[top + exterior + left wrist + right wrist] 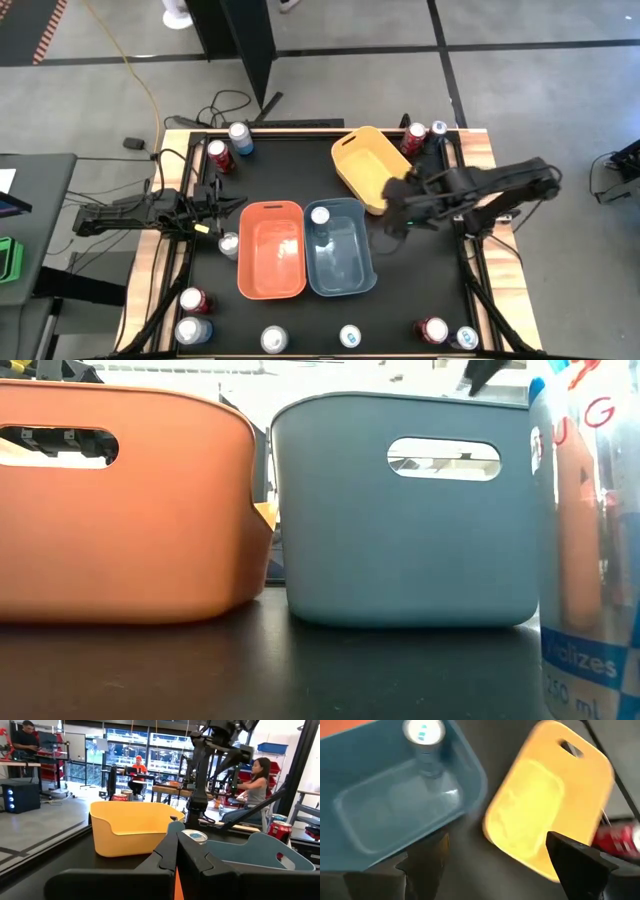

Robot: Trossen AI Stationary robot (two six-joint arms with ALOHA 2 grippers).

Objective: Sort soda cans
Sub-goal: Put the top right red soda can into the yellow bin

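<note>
A silver-topped soda can (pixel 320 215) (pixel 423 732) stands upright inside the blue bin (pixel 345 270), at its far left corner. More soda cans stand on the black table: red and blue ones at the far left (pixel 218 153), a silver one (pixel 229 243) left of the orange bin (pixel 270 285), several along the near edge (pixel 349 336), and a red one (pixel 413 135) at the far right. My right gripper (pixel 392 212) (pixel 502 865) hangs open and holds nothing, above the gap between the blue bin and the yellow bin (pixel 365 150). My left gripper (pixel 228 207) (pixel 177 857) rests shut at the table's left.
The orange and blue bins stand side by side in the middle of the table. The yellow bin lies slanted at the far right. One can (pixel 590 540) stands close before the low camera. People sit at desks in the room beyond the table.
</note>
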